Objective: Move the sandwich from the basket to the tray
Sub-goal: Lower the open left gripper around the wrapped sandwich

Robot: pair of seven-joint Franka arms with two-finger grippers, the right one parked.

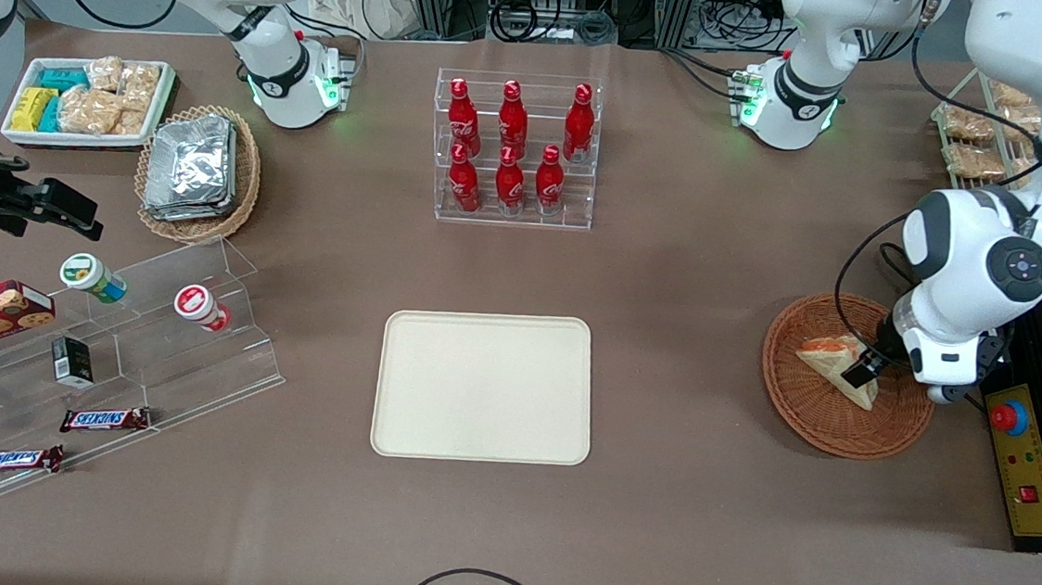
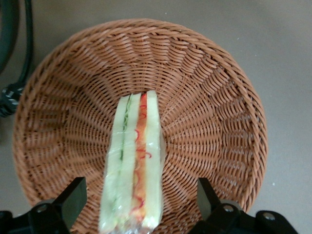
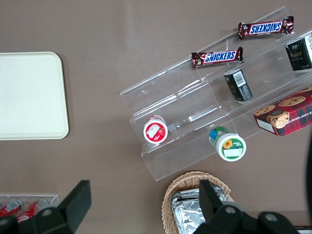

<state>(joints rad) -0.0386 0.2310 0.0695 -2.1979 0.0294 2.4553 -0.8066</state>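
Observation:
The sandwich (image 1: 835, 357) is a plastic-wrapped wedge of pale bread lying in the round reddish-brown wicker basket (image 1: 808, 425) toward the working arm's end of the table. My left gripper (image 1: 862, 372) is above the basket, over the sandwich. In the left wrist view the sandwich (image 2: 134, 161) stands on edge, showing green and red-orange filling. The gripper (image 2: 139, 200) is open and is still above the wedge, each dark finger (image 2: 73, 197) a gap away from the bread. The cream tray (image 1: 484, 387) sits flat at the table's middle, with nothing on it.
A clear rack of red bottles (image 1: 514, 148) stands farther from the front camera than the tray. A control box with a red button (image 1: 1009, 419) lies right beside the basket. A tan basket of foil packs (image 1: 200, 170) and an acrylic stepped shelf (image 1: 155, 338) lie toward the parked arm's end.

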